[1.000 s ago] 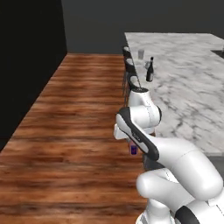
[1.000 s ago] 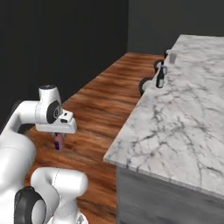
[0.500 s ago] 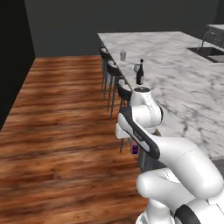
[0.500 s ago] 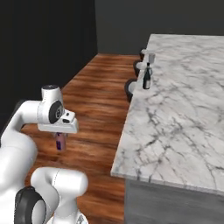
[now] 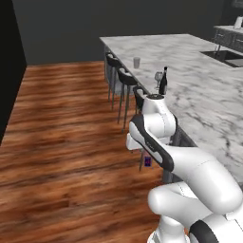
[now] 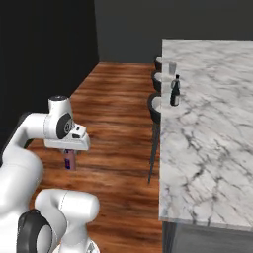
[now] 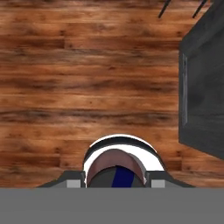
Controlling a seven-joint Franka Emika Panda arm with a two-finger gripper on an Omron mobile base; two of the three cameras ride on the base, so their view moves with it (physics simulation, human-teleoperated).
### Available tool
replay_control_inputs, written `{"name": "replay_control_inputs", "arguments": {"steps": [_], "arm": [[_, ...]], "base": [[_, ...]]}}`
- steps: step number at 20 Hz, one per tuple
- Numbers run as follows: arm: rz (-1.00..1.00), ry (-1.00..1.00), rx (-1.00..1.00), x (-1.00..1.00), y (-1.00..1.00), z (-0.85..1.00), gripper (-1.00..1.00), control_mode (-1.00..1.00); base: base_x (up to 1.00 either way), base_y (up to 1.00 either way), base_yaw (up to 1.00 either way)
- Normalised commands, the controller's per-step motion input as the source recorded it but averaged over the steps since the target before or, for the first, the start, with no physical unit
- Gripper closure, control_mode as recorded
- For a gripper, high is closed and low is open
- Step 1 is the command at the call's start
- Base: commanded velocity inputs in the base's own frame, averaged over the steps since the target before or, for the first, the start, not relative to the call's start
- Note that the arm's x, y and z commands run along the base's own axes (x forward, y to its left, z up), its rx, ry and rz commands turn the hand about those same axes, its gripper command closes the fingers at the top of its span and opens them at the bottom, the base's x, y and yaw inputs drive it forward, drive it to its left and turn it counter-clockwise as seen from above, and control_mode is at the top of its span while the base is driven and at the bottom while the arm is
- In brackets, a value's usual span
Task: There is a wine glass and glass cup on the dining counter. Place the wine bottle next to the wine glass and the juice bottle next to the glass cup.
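In the left base view we see our gripper (image 5: 147, 160) low in the middle of the frame, pointing down over the wooden floor (image 5: 61, 142), clenched around the small purple juice bottle (image 5: 147, 161). In the right base view the same bottle (image 6: 69, 160) hangs under the hand at centre left, well clear of the counter edge. From the hand camera we look straight down on the bottle (image 7: 117, 168) at bottom centre, its reddish cap toward us, with floorboards all round and the dark counter base (image 7: 203, 87) at the right edge.

The dining counter (image 5: 199, 95) runs up the right half of the left base view. On it, near its left edge, the wine bottle (image 5: 163, 81) stands upright with the wine glass (image 5: 158, 78) just beside it on the left. The glass cup (image 5: 136, 62) stands farther up the frame, apart from them. Black stools (image 5: 124, 80) line the counter's left side.

In the right base view the wine bottle (image 6: 175, 92) sits at upper centre right on the marble, the cup (image 6: 172, 68) above it.
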Motion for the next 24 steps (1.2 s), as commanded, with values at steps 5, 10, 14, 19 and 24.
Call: {"name": "replay_control_inputs", "arguments": {"steps": [5,10,14,19,24], "arm": [[0.0,0.0,0.0,0.0,0.0,0.0,1.0,1.0],[0.0,0.0,0.0,0.0,0.0,0.0,1.0,1.0],[0.0,0.0,0.0,0.0,0.0,0.0,1.0,1.0],[0.0,0.0,0.0,0.0,0.0,0.0,1.0,1.0],[0.0,0.0,0.0,0.0,0.0,0.0,1.0,1.0]], "base": [[0.47,0.65,-0.21],[0.56,0.52,-0.31],[0.61,0.46,-0.37],[0.62,0.4,-0.43],[0.57,0.48,-0.36]]}}
